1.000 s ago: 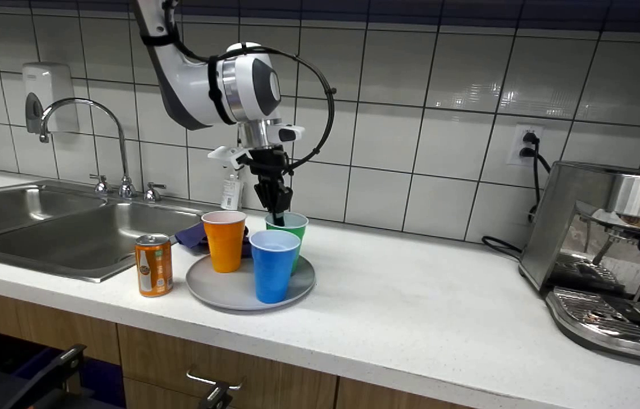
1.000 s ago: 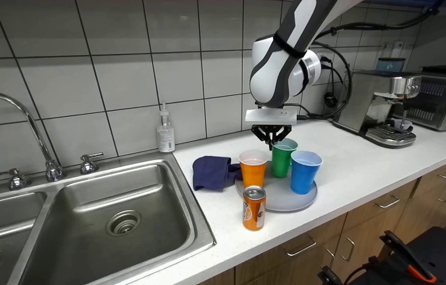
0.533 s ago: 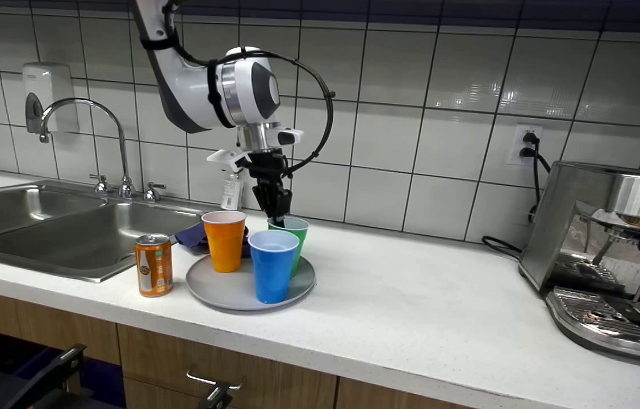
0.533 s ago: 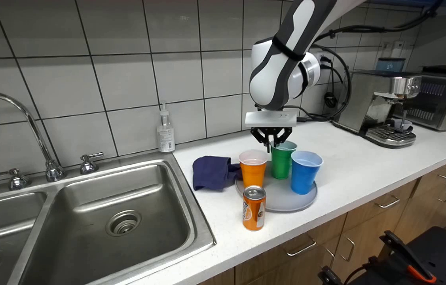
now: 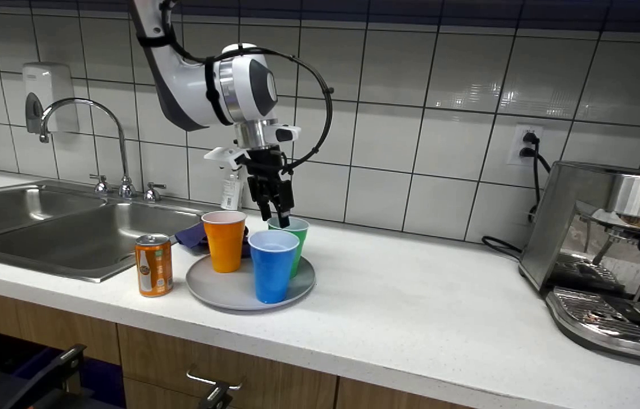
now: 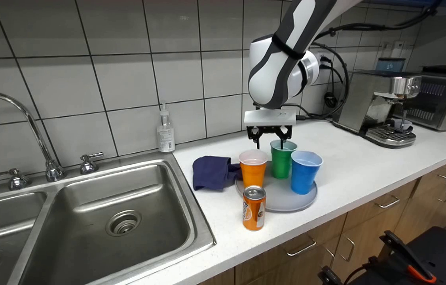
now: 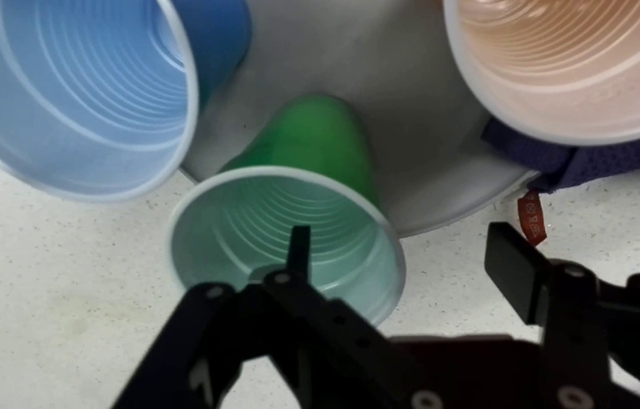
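Observation:
My gripper stands open, its two fingers wide apart with nothing gripped between them. A green cup stands upright on the grey plate. One fingertip is at the cup's mouth; whether it dips inside I cannot tell. Beyond the rim, the other fingertip hangs outside, toward the cloth side. A blue cup and an orange cup share the plate, both upright. In the wrist view the pale insides of all these cups show.
An orange can stands beside the plate. A dark blue cloth lies behind it, near the sink. A soap bottle is by the tiled wall. Farther along the counter stands a coffee machine.
The green cup came down slightly with the gripper shut on its rim. Then the fingers spread wide and let it go. The other cups, the plate and the can stayed put.

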`<control>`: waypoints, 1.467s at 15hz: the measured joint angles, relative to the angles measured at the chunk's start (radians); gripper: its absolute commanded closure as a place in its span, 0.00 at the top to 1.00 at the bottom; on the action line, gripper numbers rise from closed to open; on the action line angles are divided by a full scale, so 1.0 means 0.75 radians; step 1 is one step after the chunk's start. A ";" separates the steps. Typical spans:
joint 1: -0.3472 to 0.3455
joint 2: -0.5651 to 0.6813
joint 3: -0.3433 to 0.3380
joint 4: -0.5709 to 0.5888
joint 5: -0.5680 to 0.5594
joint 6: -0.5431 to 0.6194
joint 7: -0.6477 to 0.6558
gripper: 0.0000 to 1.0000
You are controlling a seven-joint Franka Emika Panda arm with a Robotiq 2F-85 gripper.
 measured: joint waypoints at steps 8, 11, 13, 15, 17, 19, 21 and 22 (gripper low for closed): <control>0.000 -0.111 0.007 -0.042 -0.014 0.008 -0.119 1.00; -0.003 -0.163 0.014 -0.077 -0.014 0.017 -0.193 1.00; -0.010 -0.200 0.016 -0.111 -0.021 0.043 -0.260 1.00; -0.031 -0.240 0.020 -0.154 -0.019 0.069 -0.365 1.00; -0.071 -0.290 0.030 -0.207 0.018 0.093 -0.515 1.00; -0.120 -0.342 0.041 -0.259 0.096 0.104 -0.702 1.00; -0.167 -0.391 0.044 -0.304 0.183 0.104 -0.893 1.00; -0.191 -0.415 0.044 -0.323 0.227 0.103 -0.989 1.00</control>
